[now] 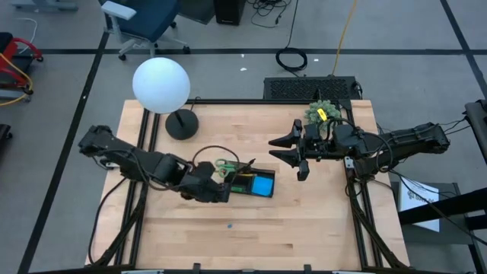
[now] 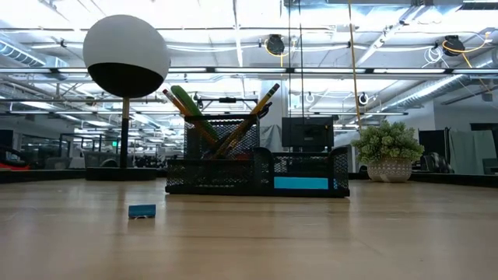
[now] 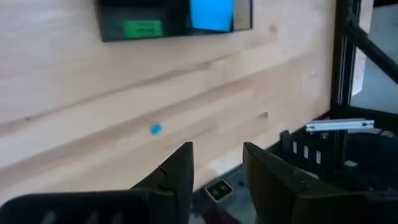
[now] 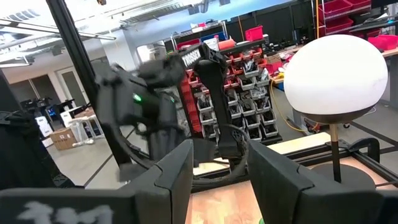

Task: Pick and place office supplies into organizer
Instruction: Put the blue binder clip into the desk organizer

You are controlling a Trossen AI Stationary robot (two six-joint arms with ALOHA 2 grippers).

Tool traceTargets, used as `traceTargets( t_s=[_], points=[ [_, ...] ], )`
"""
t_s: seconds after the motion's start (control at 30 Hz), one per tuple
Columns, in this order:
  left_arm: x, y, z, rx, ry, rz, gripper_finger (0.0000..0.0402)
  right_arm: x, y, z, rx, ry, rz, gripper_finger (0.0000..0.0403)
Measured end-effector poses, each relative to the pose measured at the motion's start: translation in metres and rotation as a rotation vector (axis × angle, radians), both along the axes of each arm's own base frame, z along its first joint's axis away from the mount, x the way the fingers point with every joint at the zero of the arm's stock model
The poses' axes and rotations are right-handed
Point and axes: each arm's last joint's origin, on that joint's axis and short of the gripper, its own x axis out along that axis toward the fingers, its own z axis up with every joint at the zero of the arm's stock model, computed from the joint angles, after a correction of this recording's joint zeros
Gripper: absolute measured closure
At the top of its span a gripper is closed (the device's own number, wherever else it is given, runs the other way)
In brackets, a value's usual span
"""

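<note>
**Organizer Filled, Small Eraser Alone on the Wood**

Near the middle of the wooden table (image 1: 319,221), the black organizer (image 1: 245,183) sits with most supplies already inside. From above, the blue square pad (image 1: 263,185) lies in its right-hand compartment, and the green-handled scissors (image 1: 224,166) stand at its left end. At table height, the orange-yellow pencils (image 2: 250,118) lean out of the taller back section. A tiny eraser (image 2: 142,211), bluish-green, lies apart on the bare wood in front of the tray, well short of it.

The left gripper (image 1: 215,190) is just beside the organizer's left end; its fingers (image 3: 180,177) stand parted with nothing between them. The right gripper (image 1: 288,149) is raised off to the organizer's right, its fingers (image 4: 177,174) likewise spread and holding nothing. Behind it sits a green spiky plant (image 1: 319,113), and a white globe lamp (image 1: 160,85) stands at the back left.
</note>
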Motion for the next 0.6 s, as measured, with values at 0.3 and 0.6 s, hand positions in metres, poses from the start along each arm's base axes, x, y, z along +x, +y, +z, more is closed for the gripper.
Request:
traceTargets(
  t_s=[0.3,0.6],
  points=[
    [0.057,-0.018,-0.014,-0.056,0.147,0.025,0.0273,0.000,0.000,0.000,0.000,0.000,0.000,0.0264],
    [0.079,-0.037,-0.064,-0.094,0.342,0.085,0.0273,0.000,0.000,0.000,0.000,0.000,0.000,0.0264]
  ],
)
